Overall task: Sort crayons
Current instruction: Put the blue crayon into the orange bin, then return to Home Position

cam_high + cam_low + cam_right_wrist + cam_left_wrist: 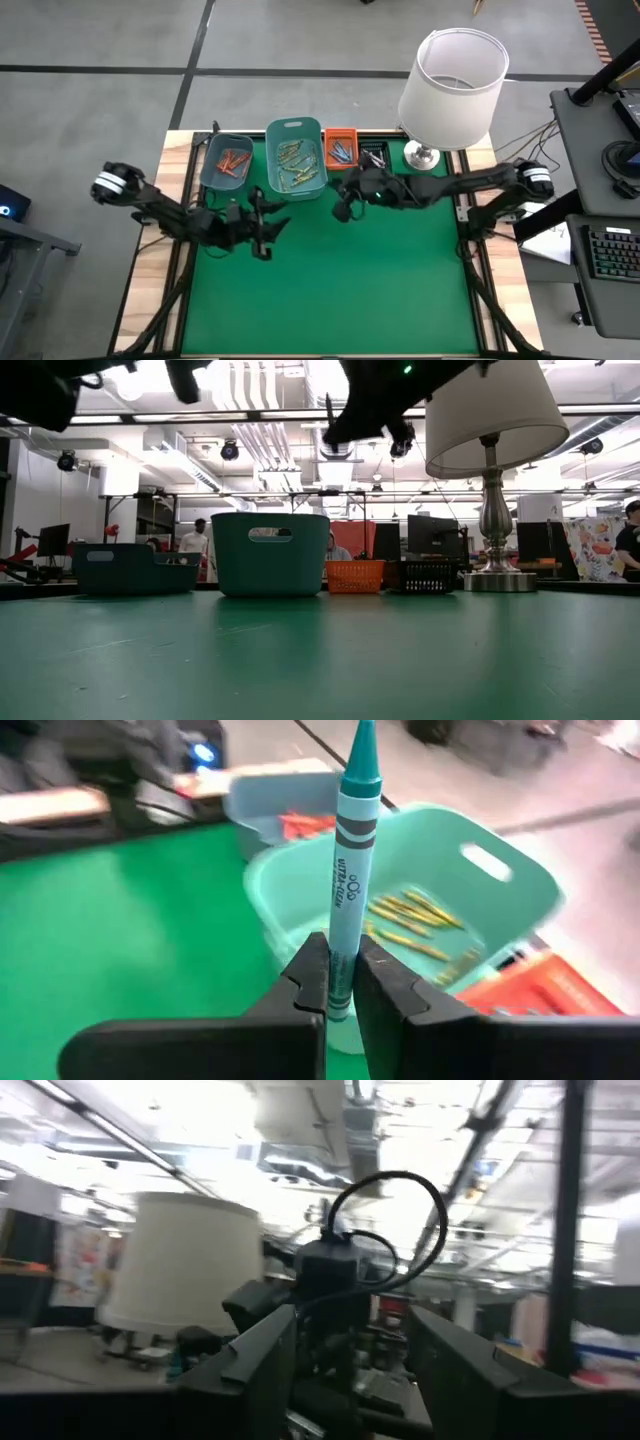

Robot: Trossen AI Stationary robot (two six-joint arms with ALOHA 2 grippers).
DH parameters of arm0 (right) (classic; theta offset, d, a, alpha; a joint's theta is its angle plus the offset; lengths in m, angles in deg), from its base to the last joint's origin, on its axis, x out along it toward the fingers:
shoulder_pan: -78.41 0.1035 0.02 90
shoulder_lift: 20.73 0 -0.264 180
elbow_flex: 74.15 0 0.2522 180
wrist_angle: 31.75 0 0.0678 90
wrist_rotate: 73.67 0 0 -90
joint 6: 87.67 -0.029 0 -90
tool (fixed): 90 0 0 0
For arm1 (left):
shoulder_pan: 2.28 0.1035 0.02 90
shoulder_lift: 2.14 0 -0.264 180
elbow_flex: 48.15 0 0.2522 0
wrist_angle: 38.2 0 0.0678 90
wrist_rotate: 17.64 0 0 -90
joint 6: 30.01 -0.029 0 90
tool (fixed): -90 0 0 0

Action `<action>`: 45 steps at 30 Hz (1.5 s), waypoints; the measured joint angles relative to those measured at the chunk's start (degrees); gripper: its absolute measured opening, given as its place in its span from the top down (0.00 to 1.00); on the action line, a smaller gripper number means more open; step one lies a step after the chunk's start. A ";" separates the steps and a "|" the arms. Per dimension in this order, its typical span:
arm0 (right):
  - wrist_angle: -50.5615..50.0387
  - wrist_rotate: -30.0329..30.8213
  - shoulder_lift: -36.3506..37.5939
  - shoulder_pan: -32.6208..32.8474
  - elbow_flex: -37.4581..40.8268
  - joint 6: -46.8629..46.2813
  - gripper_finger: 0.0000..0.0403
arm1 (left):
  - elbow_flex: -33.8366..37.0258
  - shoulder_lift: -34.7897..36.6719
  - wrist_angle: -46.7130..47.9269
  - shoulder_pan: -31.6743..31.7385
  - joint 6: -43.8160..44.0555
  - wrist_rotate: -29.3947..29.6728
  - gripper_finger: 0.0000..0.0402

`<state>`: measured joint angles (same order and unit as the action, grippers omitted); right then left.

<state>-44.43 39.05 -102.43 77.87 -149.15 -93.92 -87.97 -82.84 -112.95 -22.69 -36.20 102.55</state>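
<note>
One blue-green crayon [350, 870] is pinched upright between the pressed-together fingers of the right gripper [340, 982], its tip pointing away from the wrist. Relative to the tall teal bin [295, 158], that gripper [345, 203] hangs just beside it on the lamp's [450, 85] side, above the green mat [330, 290]. The left gripper [258, 225] hangs near the same bin's front, over the mat; its fingers [250, 1370] are spread and nothing is seen between them.

The step in hand is judged to be the carrying of a picked crayon to its bin. Yellow-green crayons [296, 165] are seen inside the teal bin, orange-red ones [233, 162] in the low grey-blue bin [213, 170] on its far side from the lamp, and blue ones [342, 152] in the small orange basket [340, 134] between the teal bin and the black basket [372, 153].

By colour, the held crayon appears to belong with the blue ones — so a short carry to the orange basket is called for, with the release made low over its opening. The basket is narrow, and a crayon let go upright could tip out over the rim.
</note>
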 joint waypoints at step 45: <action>-20.22 -0.63 -15.59 -11.85 -17.58 1.33 0.83 | 11.52 15.52 4.03 0.00 0.62 8.03 0.60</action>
<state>-64.64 38.42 -118.02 66.01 -166.72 -92.59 -76.44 -67.33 -108.92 -22.69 -35.58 110.58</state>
